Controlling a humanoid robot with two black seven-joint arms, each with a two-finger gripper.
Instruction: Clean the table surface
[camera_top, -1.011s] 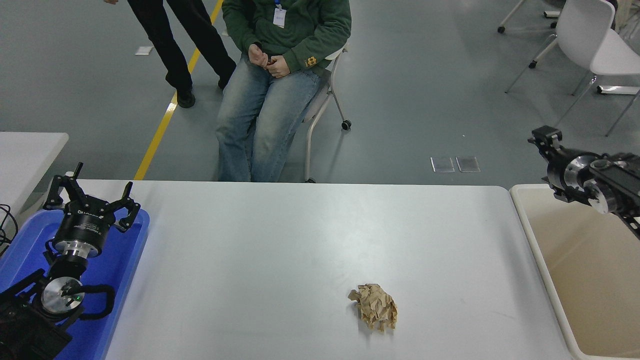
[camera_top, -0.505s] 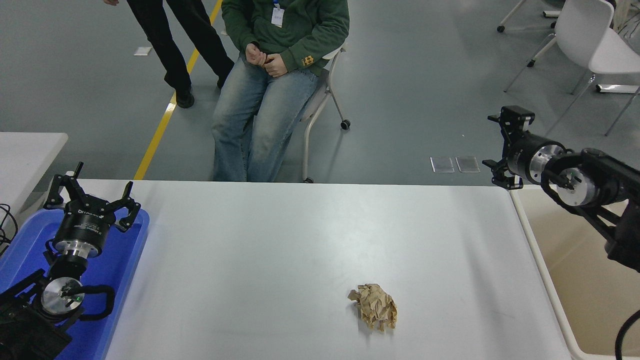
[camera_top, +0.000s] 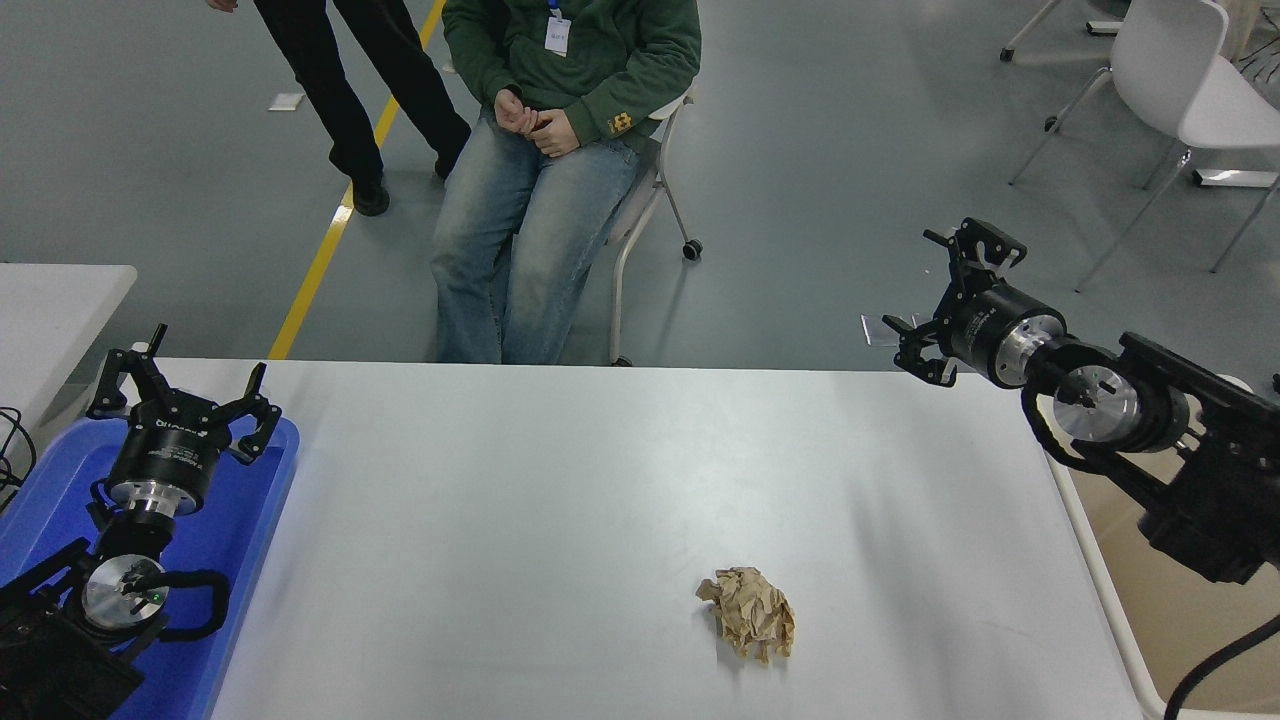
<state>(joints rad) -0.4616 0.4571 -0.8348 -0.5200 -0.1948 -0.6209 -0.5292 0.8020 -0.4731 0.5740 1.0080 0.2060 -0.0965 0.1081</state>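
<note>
Reaching for the crumpled brown paper (camera_top: 748, 625) looks like the step in hand, since it is the only loose thing on the table surface (camera_top: 560, 480). It lies near the front edge, a little right of the middle, with bare white tabletop all round it. To do it well, the right gripper (camera_top: 950, 300) has to travel from above the far right corner down and toward the near side, then settle straight over the wad with its fingers spread on either side of it. The paper seems light and springy, so a squeeze across its bulk should hold better than a nip at a loose flap, which might tear or slip. That gripper's fingers stand apart with nothing between them. Once held, the wad could go into the beige bin (camera_top: 1120, 640) just beside the table's right edge, which is a short carry.

At the lower left the left gripper (camera_top: 180, 395) is parked over the blue tray (camera_top: 250, 540), its fingers splayed wide and empty.

The tabletop itself is smooth, plain white and fills most of the view; I see no spill or stain on it. A smaller white table (camera_top: 60, 290) shows in part at the left. Beyond the far edge a person in a green top and jeans (camera_top: 540, 150) sits on a wheeled chair with hands clasped, another person's dark legs (camera_top: 340, 90) stand beside a yellow floor line (camera_top: 330, 240), and a white chair (camera_top: 1190, 90) stands at the far right on the grey floor
</note>
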